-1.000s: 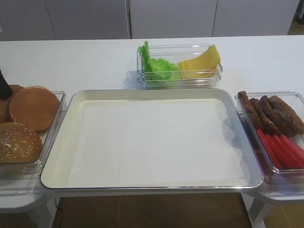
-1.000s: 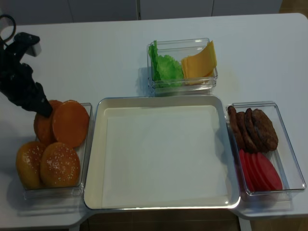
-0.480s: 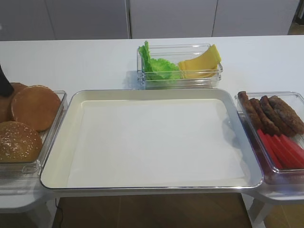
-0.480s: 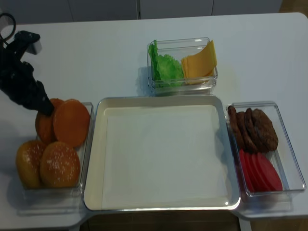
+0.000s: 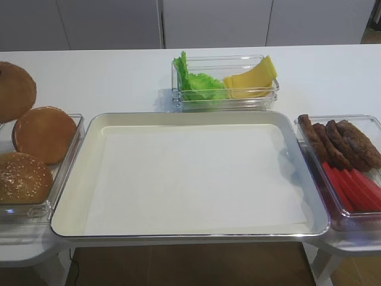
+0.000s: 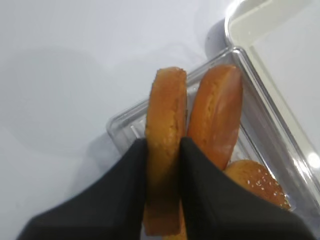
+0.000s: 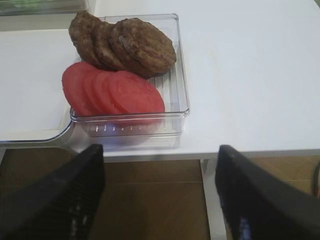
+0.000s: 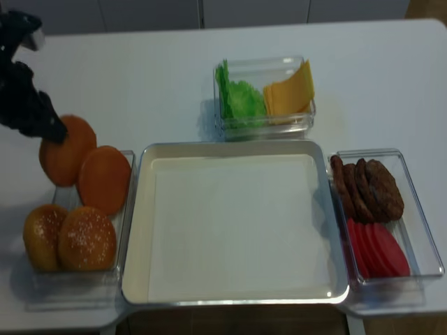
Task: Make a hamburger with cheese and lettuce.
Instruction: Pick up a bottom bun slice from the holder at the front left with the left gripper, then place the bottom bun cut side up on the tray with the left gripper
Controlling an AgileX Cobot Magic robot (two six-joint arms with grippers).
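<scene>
My left gripper (image 8: 50,130) is shut on a golden-brown bun half (image 8: 68,149) and holds it on edge above the far end of the clear bun box (image 8: 127,209). The wrist view shows its fingers (image 6: 125,185) pinching the bun half (image 6: 165,120); the bun also shows at the left edge of the other high view (image 5: 15,89). Lettuce (image 5: 199,83) and the cheese stack (image 5: 253,80) lie in a clear box (image 5: 178,98) behind the tray (image 5: 190,229). My right gripper (image 7: 160,200) is open and empty, off the table's front right.
A second plain bun half (image 8: 103,178) and two sesame bun tops (image 8: 85,239) stay in the bun box. Dark patties (image 8: 367,185) and red slices (image 8: 377,248) fill a clear box (image 8: 426,237) right of the paper-lined tray.
My left gripper has lifted one bun half up a little, still beside the second one. The other bun pieces and the right arm have not moved.
</scene>
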